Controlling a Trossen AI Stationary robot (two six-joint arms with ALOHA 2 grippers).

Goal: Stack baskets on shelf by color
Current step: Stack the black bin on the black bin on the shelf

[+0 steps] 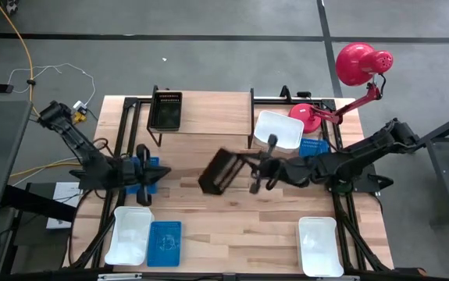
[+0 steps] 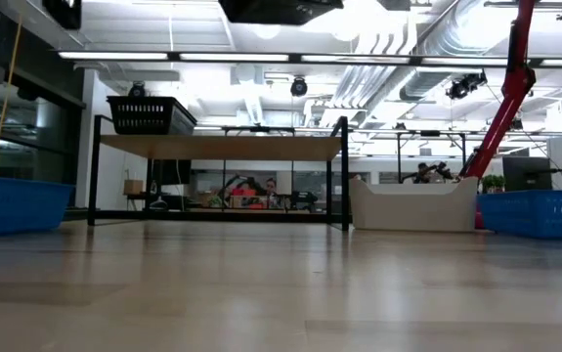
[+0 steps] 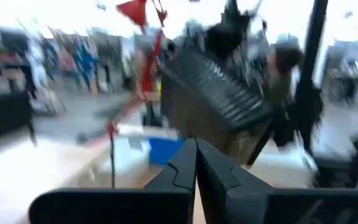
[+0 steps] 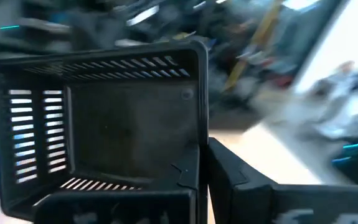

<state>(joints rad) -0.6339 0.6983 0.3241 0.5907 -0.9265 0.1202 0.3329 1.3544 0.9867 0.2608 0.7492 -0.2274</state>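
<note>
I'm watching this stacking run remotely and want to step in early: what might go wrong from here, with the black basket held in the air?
1. The right gripper pinches the black perforated plastic basket by one wall only, tilted above the table; it may slip or swing.
2. The low light-wood shelf already carries another black basket at one end; a tilted approach could knock it or miss nesting.
3. The white rounded basket lies near the right arm and could be nudged.

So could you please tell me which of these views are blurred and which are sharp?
High view: sharp, but with the black basket in the right pincer blurred. Low view: sharp on the shelf, ceiling lights glaring. Left wrist view: heavily smeared. Right wrist view: basket fairly crisp, room behind streaked.
</note>
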